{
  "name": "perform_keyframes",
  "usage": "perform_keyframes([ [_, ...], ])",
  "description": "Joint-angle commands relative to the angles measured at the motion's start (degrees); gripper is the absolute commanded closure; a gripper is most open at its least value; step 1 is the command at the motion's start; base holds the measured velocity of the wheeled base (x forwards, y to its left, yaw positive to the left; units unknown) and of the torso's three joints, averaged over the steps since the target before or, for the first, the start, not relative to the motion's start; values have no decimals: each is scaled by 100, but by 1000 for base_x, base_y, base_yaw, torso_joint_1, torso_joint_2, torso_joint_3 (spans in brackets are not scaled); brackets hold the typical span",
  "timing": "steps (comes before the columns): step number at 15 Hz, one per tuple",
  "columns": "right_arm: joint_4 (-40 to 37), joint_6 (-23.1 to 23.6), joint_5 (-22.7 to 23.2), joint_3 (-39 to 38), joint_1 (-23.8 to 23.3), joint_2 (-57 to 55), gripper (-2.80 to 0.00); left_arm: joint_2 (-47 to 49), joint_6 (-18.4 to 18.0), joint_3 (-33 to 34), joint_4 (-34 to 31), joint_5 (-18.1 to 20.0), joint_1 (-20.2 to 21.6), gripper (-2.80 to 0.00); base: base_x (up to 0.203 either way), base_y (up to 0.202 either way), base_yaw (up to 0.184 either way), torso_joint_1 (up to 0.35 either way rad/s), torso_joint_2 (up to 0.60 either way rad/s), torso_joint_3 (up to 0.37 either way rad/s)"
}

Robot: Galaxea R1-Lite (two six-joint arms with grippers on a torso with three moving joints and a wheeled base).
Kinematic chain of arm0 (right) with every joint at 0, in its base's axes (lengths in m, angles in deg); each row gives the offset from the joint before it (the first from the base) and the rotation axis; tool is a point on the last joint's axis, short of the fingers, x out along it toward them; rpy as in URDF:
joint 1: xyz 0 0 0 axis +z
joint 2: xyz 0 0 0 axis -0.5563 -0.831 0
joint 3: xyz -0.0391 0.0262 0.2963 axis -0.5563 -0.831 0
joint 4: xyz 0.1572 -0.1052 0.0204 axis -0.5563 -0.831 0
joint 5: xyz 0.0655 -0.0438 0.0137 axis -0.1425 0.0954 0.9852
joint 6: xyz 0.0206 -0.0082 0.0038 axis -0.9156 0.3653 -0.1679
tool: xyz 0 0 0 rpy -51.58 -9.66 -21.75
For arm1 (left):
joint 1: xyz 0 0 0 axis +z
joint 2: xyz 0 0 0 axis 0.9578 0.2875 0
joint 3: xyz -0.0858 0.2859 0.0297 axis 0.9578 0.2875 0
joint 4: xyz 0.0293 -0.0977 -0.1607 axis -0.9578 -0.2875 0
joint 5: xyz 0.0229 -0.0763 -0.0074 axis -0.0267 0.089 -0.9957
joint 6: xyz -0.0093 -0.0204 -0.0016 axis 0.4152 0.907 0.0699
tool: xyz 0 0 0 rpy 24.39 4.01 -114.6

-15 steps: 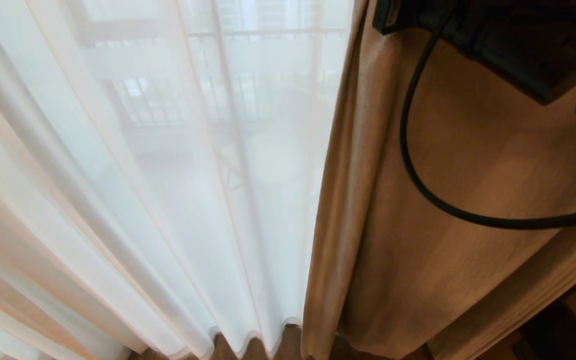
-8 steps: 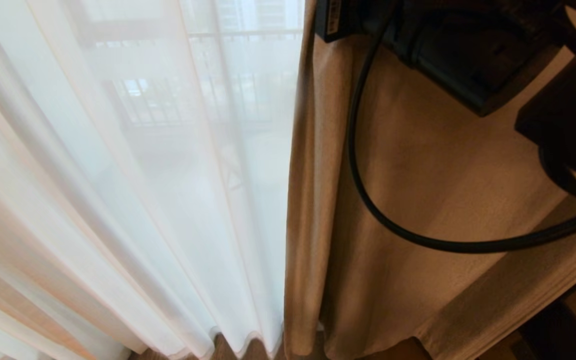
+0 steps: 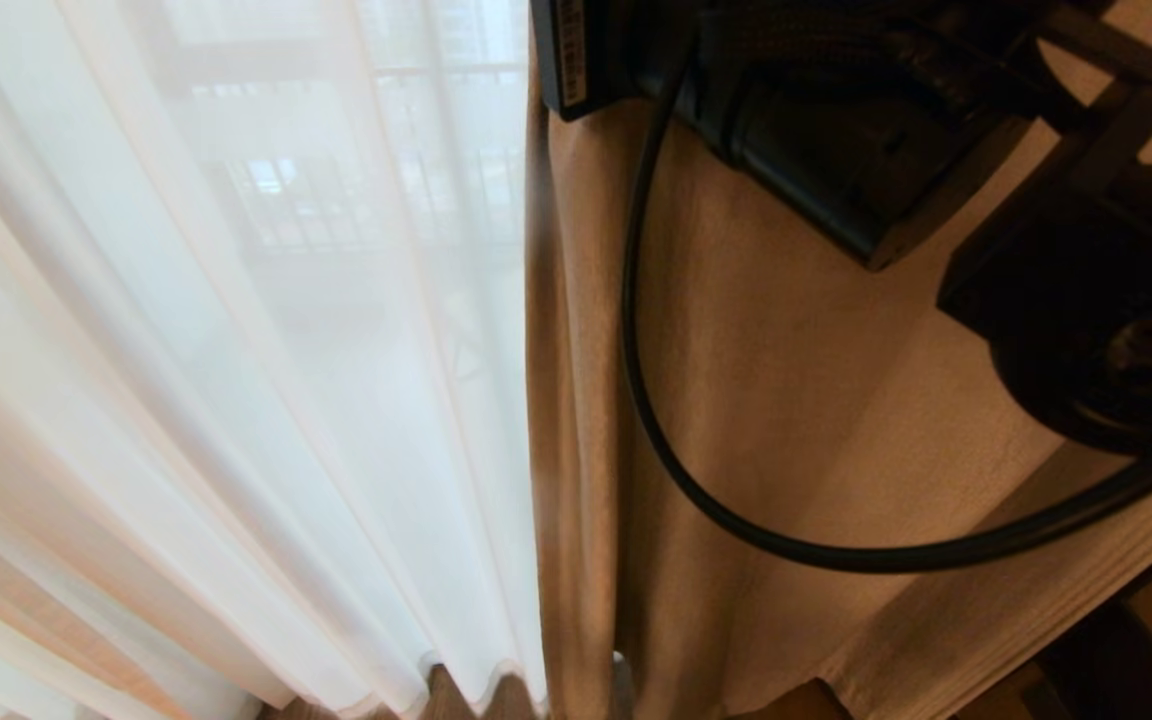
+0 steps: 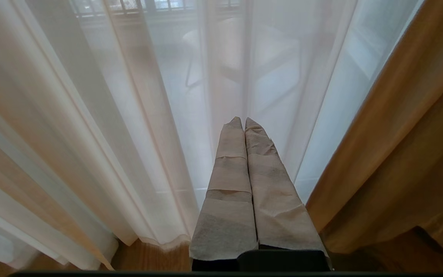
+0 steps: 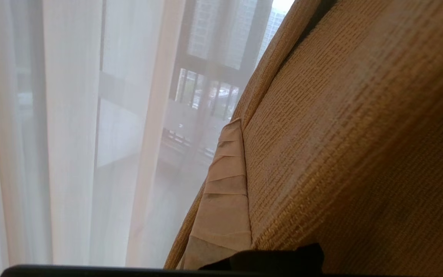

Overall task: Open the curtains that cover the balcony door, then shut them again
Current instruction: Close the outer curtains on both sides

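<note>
The curtains hang in two layers. A sheer white layer (image 3: 236, 380) fills the left of the head view, and a heavy beige drape (image 3: 786, 380) fills the right. My right arm (image 3: 836, 110) reaches in from the upper right, with its fingers above the picture's top. In the right wrist view my right gripper (image 5: 242, 127) is shut on the beige drape (image 5: 340, 134) near its leading edge: one taped finger (image 5: 225, 192) shows and the fabric hides the other. My left gripper (image 4: 243, 121) is shut, holds nothing, and points low at the sheer layer (image 4: 148, 115). Dark bars and a railing show dimly through the sheer; I cannot make out the balcony door.
A black cable (image 3: 656, 440) loops from my right arm across the beige drape. Wooden floor (image 3: 466, 700) shows under the curtain hems. A dark object (image 3: 1136, 660) stands at the lower right behind the drape's folds.
My right arm has moved left and further into view, drawing the beige drape's edge left with it. The drape now covers more of the sheer layer. The left arm has not moved.
</note>
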Motion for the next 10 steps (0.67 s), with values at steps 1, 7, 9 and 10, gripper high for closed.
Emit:
perform_keyframes([
  [1, 14, 33, -7, 6, 90, -177, 0, -2, 0, 2, 0, 0, 0, 0, 0, 0, 0, 0, 0, 0],
  [7, 32, 24, -156, 13, 126, -194, 0, -2, 0, 2, 0, 0, 0, 0, 0, 0, 0, 0, 0, 0],
  [9, 33, 24, -165, 24, 118, -176, 0, -2, 0, 2, 0, 0, 0, 0, 0, 0, 0, 0, 0, 0],
  [10, 33, 16, -165, 92, 117, -167, 0, -2, 0, 2, 0, 0, 0, 0, 0, 0, 0, 0, 0, 0],
])
